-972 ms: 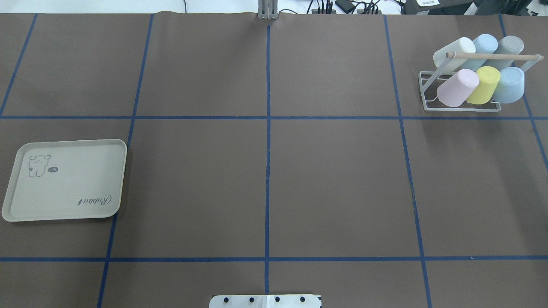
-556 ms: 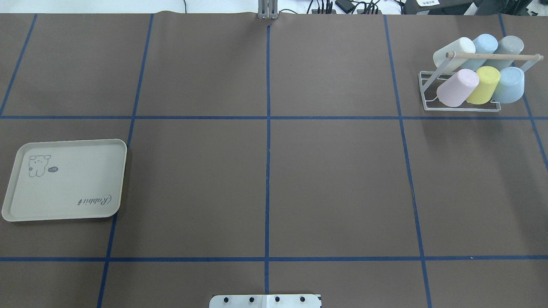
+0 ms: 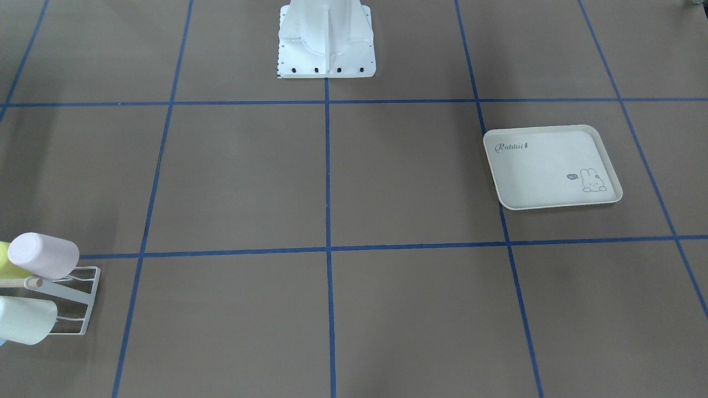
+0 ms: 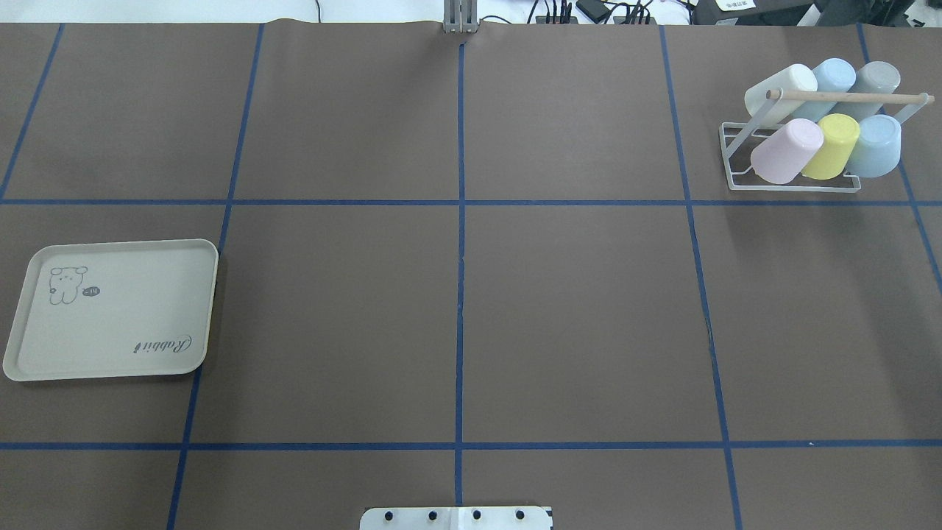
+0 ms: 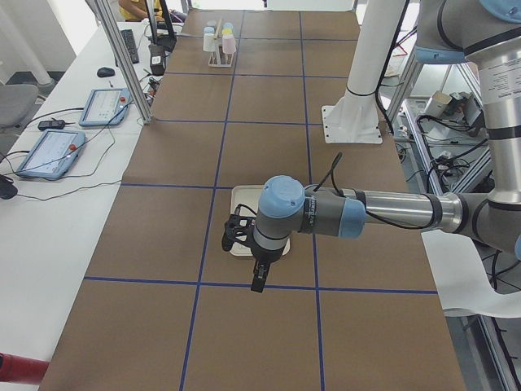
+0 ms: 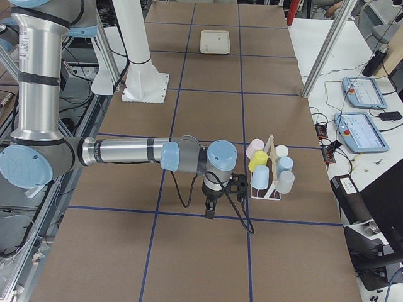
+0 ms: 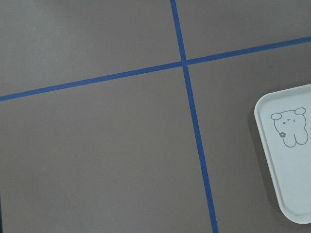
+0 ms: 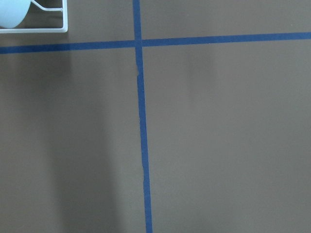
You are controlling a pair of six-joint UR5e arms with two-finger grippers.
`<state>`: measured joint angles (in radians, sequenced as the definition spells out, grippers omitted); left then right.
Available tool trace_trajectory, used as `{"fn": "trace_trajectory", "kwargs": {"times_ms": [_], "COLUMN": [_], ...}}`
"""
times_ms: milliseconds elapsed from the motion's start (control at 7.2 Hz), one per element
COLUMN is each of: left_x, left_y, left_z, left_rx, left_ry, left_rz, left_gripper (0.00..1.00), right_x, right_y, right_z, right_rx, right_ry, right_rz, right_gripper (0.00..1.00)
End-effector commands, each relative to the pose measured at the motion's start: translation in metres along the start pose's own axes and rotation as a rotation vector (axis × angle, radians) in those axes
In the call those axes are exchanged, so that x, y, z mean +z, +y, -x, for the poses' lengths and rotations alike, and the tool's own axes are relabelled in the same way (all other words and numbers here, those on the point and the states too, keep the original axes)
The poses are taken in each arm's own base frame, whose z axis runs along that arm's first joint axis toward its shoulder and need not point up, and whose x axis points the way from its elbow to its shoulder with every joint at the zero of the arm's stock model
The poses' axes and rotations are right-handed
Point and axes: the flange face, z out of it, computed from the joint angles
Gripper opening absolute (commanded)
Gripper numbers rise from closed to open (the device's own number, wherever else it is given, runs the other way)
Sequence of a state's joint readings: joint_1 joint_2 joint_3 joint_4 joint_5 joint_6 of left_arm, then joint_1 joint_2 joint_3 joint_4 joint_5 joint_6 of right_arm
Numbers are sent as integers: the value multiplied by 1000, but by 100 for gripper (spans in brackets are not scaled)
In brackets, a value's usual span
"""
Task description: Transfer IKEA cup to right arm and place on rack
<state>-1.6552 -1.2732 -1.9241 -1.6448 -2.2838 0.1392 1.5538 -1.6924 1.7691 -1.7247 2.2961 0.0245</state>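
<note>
The white wire rack [image 4: 792,185] with its wooden dowel stands at the far right of the table and holds several cups, among them a pink one [image 4: 786,151], a yellow one [image 4: 831,146] and a light-blue one [image 4: 879,146]. Every cup I see is on the rack. It also shows in the front view [image 3: 83,301] and the right side view [image 6: 272,189]. The left gripper [image 5: 256,281] hangs to the left of the tray and shows only in the left side view. The right gripper [image 6: 210,212] hangs beside the rack and shows only in the right side view. I cannot tell whether either is open or shut.
A cream rabbit-printed tray [image 4: 110,309] lies at the table's left, with nothing on it; it also shows in the left wrist view [image 7: 291,160]. The robot's white base plate [image 4: 456,517] is at the near edge. Blue tape lines grid the brown table.
</note>
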Motion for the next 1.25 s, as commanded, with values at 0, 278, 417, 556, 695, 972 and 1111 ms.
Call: {"fn": "trace_trajectory", "kwargs": {"times_ms": [0,278,417,556,695,972,1111], "left_x": [2,2,2,1,0,0,-1], "left_y": [1,2,2,2,0,0,0], "left_z": [1,1,1,0,-1,-1,-1], "left_rx": [-5,-5,-5,-5,-2,-2,-1], "left_ry": [7,5,4,5,6,5,6], "left_rz": [3,3,4,2,-1,-1,-2], "left_gripper": [100,100,100,100,100,100,100], "right_x": [-2,-1,3,3,5,12,13], "right_y": [8,12,13,15,17,26,29], "right_z": [1,1,-3,-3,-6,-14,-16], "right_rx": [-5,-1,4,-6,-5,12,13], "right_ry": [-3,-3,-2,1,15,28,32], "right_rz": [-4,-1,6,6,10,26,29], "right_gripper": [100,100,100,100,100,100,100]}}
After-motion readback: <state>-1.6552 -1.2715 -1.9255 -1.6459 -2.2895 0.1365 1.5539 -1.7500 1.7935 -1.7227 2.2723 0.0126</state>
